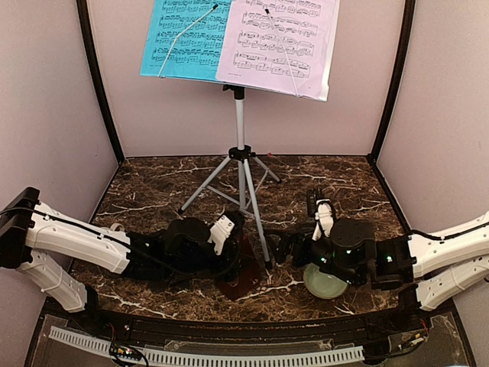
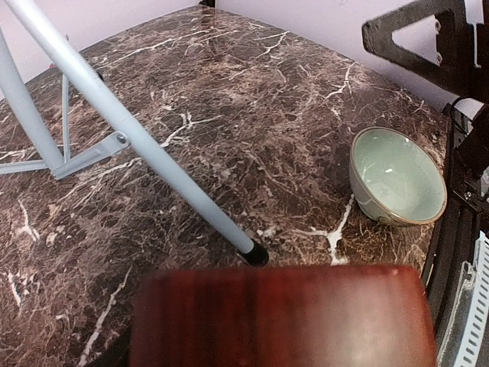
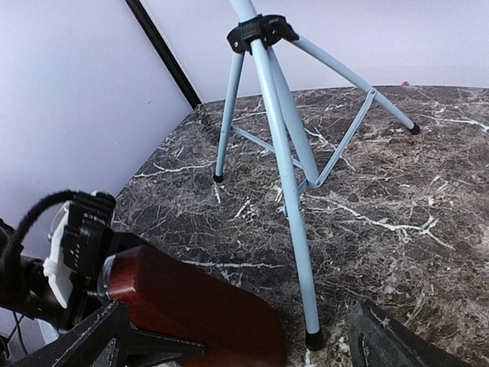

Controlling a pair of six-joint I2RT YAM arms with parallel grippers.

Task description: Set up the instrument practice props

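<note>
The left claw (image 1: 233,235) holds the small red-brown metronome (image 2: 275,317). The metronome is low over the table (image 2: 252,115), near the front and about in the middle. In the left wrist view it fills the bottom of the picture, very close and blurry, so the claw's fingers do not show there. The black foot of one stand leg is just past the metronome, a little to the right.

The music stand (image 1: 240,115) stands upright in the middle of the table on three legs. The blue sheet (image 1: 187,34) is on the left of its top. The lilac sheet (image 1: 279,42) is on the right, and the two touch.

The right claw (image 1: 322,214) is open wide with nothing in it. It sits to the right of the stand's near leg and points toward the stand's legs. A pale green bowl (image 2: 397,180) sits on the table under the right arm, near the front.
</note>
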